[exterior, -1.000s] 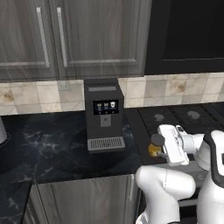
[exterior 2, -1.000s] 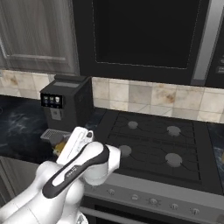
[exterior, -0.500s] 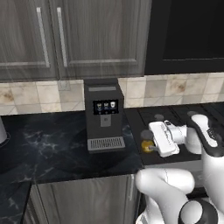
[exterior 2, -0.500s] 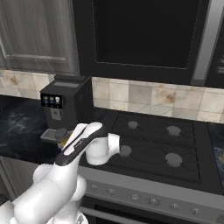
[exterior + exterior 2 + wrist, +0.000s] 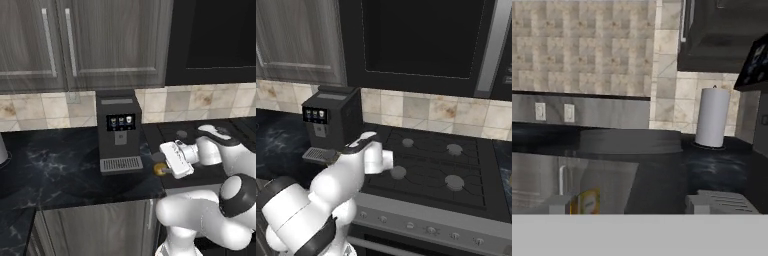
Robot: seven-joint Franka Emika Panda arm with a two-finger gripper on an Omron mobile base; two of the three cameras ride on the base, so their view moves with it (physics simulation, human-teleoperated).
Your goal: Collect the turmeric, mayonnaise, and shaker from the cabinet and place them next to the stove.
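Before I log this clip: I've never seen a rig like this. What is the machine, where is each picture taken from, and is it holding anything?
The machine is a white robot arm on a driving base, in a rendered kitchen. Two pictures come from cameras on the base, behind the arm to its left and right. The third looks out from the hand itself.

On the black marbled countertop stands a coffee machine. The stove is just to its right. The hand view also shows a paper towel roll.

The gripper hangs low over the counter edge beside the coffee machine. At its tip sits a small yellow-orange thing, probably the turmeric jar. I cannot tell whether the fingers actually grip it.
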